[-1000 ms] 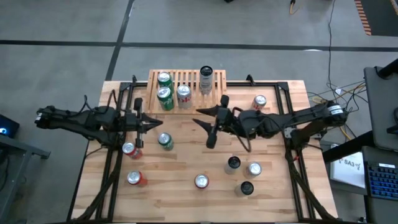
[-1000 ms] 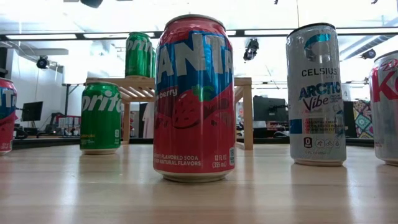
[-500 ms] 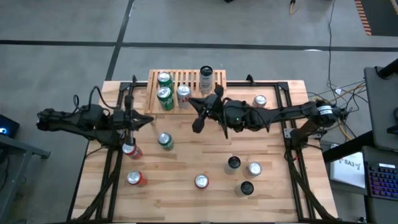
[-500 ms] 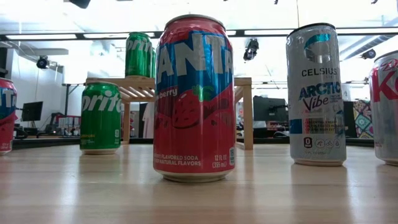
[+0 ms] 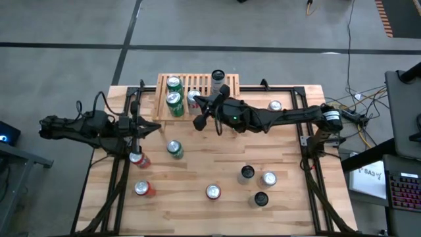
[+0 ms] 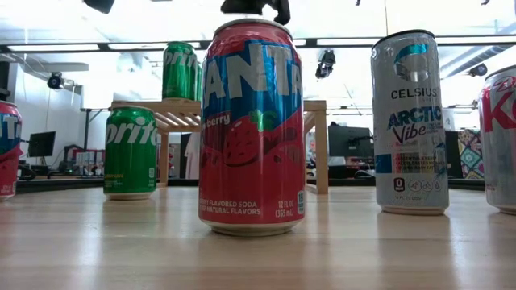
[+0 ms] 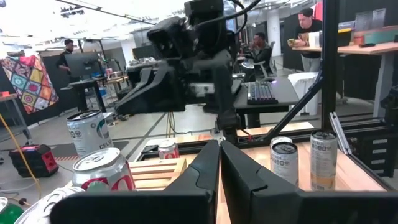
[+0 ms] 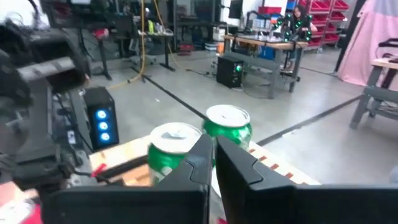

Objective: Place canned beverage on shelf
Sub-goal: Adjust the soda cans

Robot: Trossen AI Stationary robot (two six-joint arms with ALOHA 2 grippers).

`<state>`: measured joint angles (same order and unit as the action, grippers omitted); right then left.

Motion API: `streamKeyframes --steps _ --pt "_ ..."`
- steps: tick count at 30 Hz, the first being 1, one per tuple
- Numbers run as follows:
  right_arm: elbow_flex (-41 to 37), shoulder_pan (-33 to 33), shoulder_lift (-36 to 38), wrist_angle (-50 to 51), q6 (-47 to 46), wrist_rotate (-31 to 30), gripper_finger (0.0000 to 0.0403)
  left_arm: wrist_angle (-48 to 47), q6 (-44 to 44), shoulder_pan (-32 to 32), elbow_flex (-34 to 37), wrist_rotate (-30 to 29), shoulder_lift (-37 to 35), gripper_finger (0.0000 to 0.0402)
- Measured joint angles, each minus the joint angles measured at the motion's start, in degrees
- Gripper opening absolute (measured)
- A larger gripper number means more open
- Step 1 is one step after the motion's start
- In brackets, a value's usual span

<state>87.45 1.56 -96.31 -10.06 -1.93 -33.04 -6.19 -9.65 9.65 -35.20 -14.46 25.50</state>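
While the left arm just sits over the left side of the table [image 5: 289,148], the right arm is stretched way out toward the shelf [image 5: 229,83] at the back edge. The right gripper [image 5: 202,117] hangs just in front of the shelf's front edge, right by the red and white can [image 5: 193,97] that stands on the slats, and its fingers [image 8: 208,163] are pressed flat together with nothing between them. From the right wrist view you look straight past those closed fingers at two green cans [image 8: 228,126], one behind the other, on the shelf.

So the shelf already has four cans on it: the two green ones on its left part, the red and white one next to them, and a tall silver can [image 5: 218,81] toward the right end. In the low view the shelf [image 6: 319,107] shows up behind a big red Fanta can [image 6: 251,125], with a green can on top and a Sprite can [image 6: 130,151] standing on the table in front of it.

The left gripper [image 5: 158,129] is also closed tight, empty, fingers [image 7: 204,168] touching, pointing toward the table's middle. A red can [image 5: 137,158] sits just beside that arm and a green can [image 5: 174,149] is near the fingertips.

The rest of the loose cans are spread over the near half of the table: two more red ones, a silver one, two dark-topped ones, plus one off to the right by the frame.
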Motion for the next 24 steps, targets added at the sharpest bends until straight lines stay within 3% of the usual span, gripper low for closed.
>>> streamKeyframes --steps 24 --pt "0.2 2.6 -3.2 0.0 0.5 0.0 0.0009 -0.3 -0.6 0.0 0.0 0.0 0.1 0.0000"
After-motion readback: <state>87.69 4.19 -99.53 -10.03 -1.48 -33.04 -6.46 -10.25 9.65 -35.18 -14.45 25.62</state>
